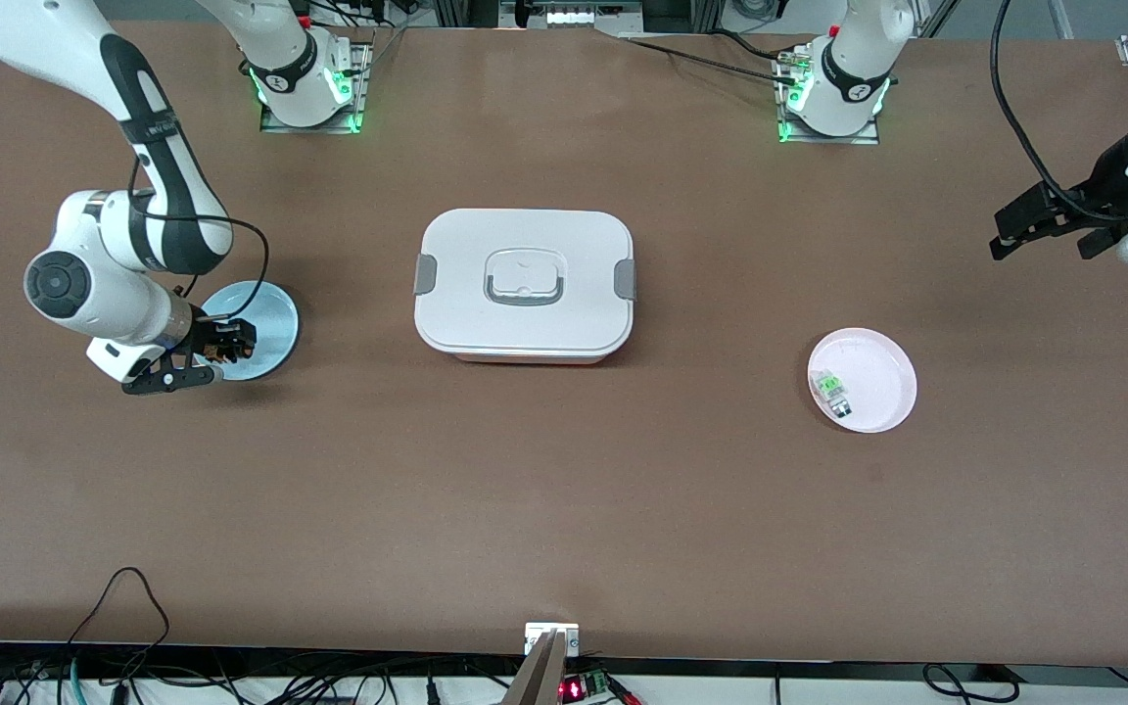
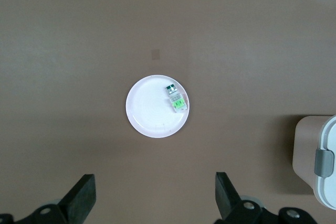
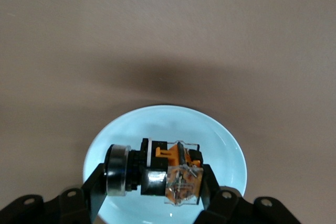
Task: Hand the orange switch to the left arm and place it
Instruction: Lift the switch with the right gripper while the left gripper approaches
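Note:
The orange switch [image 3: 157, 171], black with a silver collar and an orange and clear end, lies sideways between my right gripper's fingers. My right gripper [image 1: 221, 345] is shut on it low over the pale blue plate [image 1: 268, 318] at the right arm's end of the table; the plate also shows in the right wrist view [image 3: 210, 129]. The white box [image 1: 525, 284] with grey latches stands at the table's middle. My left gripper [image 1: 1044, 235] is open and empty, held high over the left arm's end of the table, its fingers [image 2: 84, 195] spread wide.
A pink plate [image 1: 882, 377] holds a small green-and-clear switch [image 1: 832, 390] between the box and the left arm's end; both show in the left wrist view, plate [image 2: 149, 111] and switch [image 2: 176, 99]. The box's corner [image 2: 325, 161] shows there too.

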Controlling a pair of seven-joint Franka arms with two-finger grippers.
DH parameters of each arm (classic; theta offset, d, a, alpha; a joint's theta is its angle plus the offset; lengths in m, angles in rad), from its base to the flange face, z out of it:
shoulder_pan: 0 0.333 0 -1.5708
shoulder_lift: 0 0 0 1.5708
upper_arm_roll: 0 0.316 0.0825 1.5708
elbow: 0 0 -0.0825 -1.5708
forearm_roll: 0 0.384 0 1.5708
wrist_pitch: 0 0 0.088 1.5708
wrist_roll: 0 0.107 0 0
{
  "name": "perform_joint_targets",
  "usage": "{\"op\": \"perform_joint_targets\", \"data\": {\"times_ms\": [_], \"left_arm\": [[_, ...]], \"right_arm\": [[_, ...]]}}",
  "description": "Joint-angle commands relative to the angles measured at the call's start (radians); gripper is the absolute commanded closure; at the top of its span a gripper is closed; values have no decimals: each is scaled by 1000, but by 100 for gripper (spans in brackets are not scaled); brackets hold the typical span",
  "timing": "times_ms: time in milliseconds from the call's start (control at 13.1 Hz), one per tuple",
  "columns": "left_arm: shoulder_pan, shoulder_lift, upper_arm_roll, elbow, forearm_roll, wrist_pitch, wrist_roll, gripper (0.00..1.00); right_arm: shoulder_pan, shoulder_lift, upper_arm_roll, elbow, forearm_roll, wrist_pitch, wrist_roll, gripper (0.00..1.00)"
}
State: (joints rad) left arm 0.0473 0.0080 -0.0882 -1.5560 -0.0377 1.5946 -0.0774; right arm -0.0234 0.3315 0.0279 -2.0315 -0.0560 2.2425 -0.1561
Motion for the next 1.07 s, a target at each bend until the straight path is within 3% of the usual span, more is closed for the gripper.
{"op": "perform_joint_targets", "data": {"times_ms": [0,306,459,611,994], "left_arm": [[-13,27,-13,10,-36,-8,-5,0],[-81,40,-18,-32,-126,-30,-5,0],[-83,49,-25,-32,-172,-38,-4,0],[-77,53,-22,-36,-371,-53,2,0],[-66,85,-19,-79,-772,-70,-4,0]], "right_arm": [[-3,-34,68,124,97,-142,-69,100],[-1,-35,104,287,305,-282,-249,100],[0,-43,151,361,350,-331,-301,100],[-1,-61,199,396,425,-345,-307,100],[0,-126,253,404,746,-333,-515,100]]}}
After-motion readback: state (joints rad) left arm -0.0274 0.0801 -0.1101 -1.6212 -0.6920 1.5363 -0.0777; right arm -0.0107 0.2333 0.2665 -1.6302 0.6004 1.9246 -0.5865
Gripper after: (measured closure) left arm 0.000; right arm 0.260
